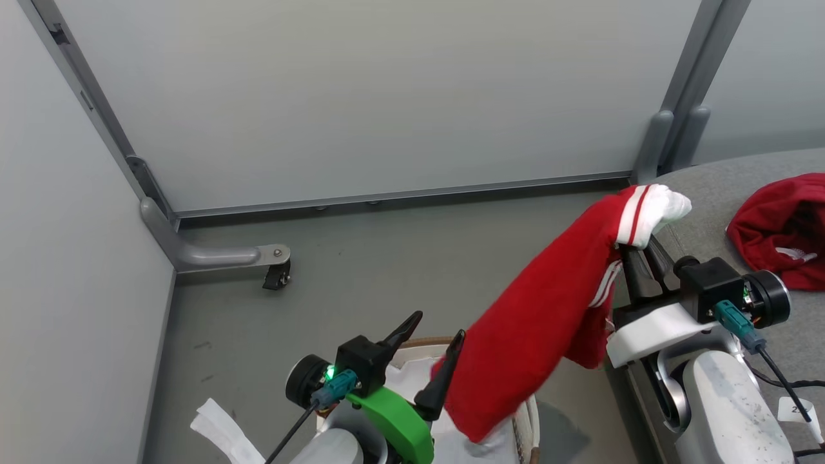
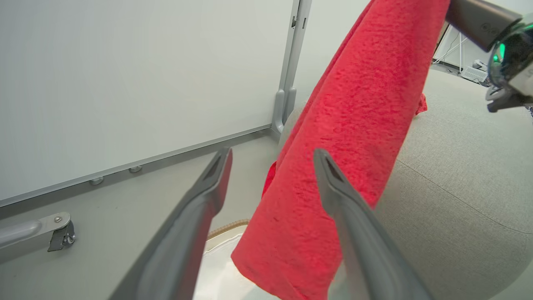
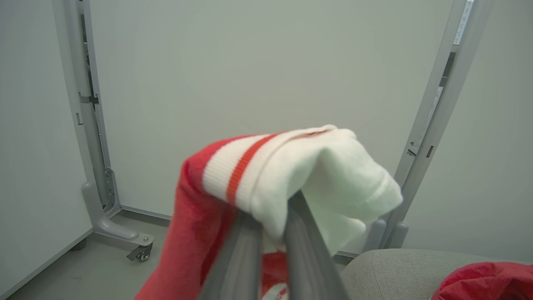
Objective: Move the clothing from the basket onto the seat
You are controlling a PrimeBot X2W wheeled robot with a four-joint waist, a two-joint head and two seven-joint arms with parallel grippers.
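1. Right arm reaches forward at the left edge of the seat (image 1: 709,187), fingers (image 1: 635,270) pointing up the head view. Right jaws are clenched on the white cuff (image 1: 651,212) of a red garment (image 1: 541,322).
2. Left arm is low over the basket (image 1: 527,422). Left jaws are released, fingers (image 2: 200,208) spread wide, grasping nothing.
3. Right wrist view shows the grip itself: the cuff (image 3: 316,166) is folded over both fingertips.
4. Left wrist view shows the garment's (image 2: 354,125) lower hem above the basket's white liner; touching or not, cannot tell.
5. Garment is nubby red fabric, its cuff white with a red stripe. It hangs from the cuff down to the basket, beside the seat and not on it.
6. A second red garment (image 1: 783,225) lies bunched on the grey seat.
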